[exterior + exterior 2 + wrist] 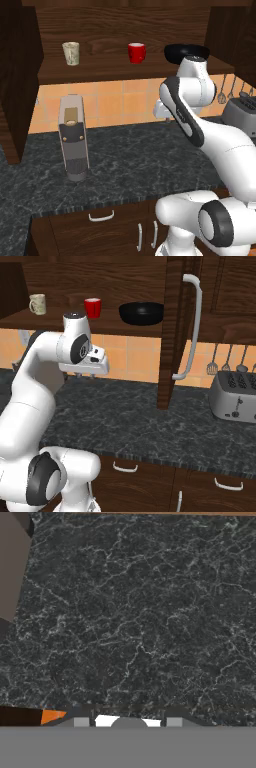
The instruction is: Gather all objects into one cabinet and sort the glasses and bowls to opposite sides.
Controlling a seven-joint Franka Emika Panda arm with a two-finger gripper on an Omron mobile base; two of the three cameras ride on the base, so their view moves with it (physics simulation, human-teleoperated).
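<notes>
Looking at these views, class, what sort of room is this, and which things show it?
A rendered kitchen: a dark stone counter bearing a toaster, utensils hung on the orange tiled wall, and an open wall cabinet holding cups and a black bowl.

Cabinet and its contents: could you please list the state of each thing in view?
Cabinet door: swung open.
Cream mug: upright on the shelf, at its left.
Red mug: upright, mid-shelf.
Black bowl: upright, at the shelf's right.
Toaster: on the counter.
</notes>
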